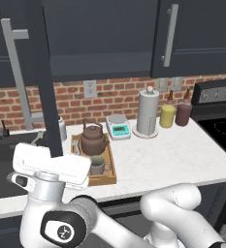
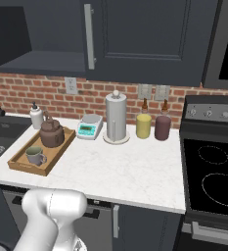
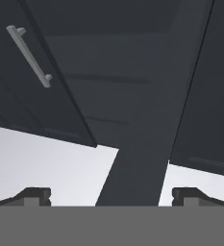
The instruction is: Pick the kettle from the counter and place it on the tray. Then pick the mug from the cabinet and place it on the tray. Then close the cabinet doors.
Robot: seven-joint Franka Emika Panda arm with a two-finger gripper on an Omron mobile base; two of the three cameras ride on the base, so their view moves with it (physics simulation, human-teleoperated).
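Both the squat dark-brown kettle (image 1: 94, 139) and grey-beige mug (image 1: 97, 165) sit on the light-wood tray (image 1: 108, 178) — 2 steps done — leaving the left navy cabinet door (image 1: 45, 97) open, gripper (image 3: 111, 194) spread wide and empty.

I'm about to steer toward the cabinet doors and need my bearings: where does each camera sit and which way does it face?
Left base view: behind the arm's left, facing the counter; white arm low, open door close ahead.
Right base view: behind the arm's right, facing counter and stove; arm lower left.
Hand view: on the hand, tilted up at the cabinet; open gripper at the bottom.
Both base views share tray, kettle, mug.
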